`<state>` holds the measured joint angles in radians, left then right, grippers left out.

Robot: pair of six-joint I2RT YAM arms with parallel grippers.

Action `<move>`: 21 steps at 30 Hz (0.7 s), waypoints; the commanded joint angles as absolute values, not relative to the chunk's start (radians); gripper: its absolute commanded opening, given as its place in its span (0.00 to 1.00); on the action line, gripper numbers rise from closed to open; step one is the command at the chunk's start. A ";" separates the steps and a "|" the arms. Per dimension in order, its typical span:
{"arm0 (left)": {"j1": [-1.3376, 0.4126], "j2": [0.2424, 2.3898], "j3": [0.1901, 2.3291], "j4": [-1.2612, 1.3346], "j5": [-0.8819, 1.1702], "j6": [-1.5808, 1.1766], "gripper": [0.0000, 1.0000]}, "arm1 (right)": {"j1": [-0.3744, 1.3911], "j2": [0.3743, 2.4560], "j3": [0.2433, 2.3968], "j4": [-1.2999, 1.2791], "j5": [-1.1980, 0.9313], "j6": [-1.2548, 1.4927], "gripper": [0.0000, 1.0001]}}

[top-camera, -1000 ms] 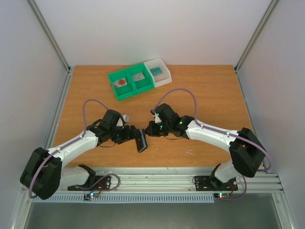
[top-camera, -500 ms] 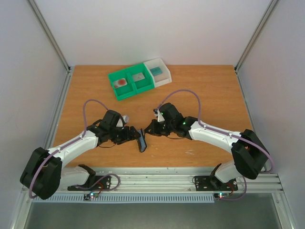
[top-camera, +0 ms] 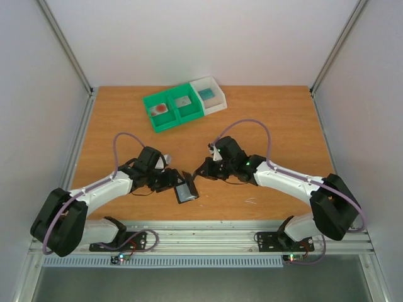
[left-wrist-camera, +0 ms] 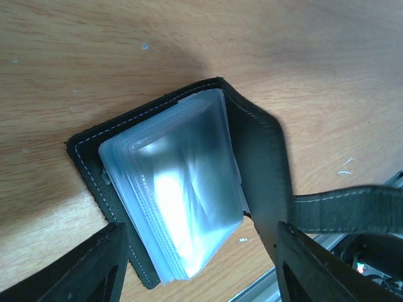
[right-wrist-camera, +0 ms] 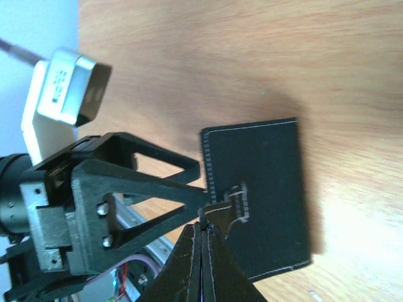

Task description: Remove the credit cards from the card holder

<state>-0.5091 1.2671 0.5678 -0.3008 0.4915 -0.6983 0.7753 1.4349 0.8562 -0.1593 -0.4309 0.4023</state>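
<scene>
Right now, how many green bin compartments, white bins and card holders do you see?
Green bin compartments: 2
White bins: 1
Card holders: 1
Total: 4

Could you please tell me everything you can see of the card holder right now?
The card holder is black, leather-like, with pale stitching, spread open to show a stack of clear bluish plastic sleeves. It is low over or on the wooden table, near its front edge. The right pincer is shut on its clasp strap; the left pincer straddles its near end, grip unclear.
</scene>
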 commanded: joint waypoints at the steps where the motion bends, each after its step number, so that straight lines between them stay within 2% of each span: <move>1: -0.506 1.277 0.554 -0.265 0.488 -0.688 0.63 | 0.735 1.380 0.835 -0.288 -0.317 0.368 0.01; 11: -0.506 1.290 0.559 -0.286 0.459 -0.667 0.62 | 0.704 1.385 0.749 -0.463 -0.107 0.302 0.01; 19: -0.506 1.322 0.555 -0.259 0.455 -0.668 0.51 | 0.704 1.397 0.670 -0.451 -0.047 0.315 0.01; 21: -0.506 1.336 0.556 -0.248 0.462 -0.669 0.49 | 0.704 1.397 0.677 -0.449 -0.066 0.311 0.05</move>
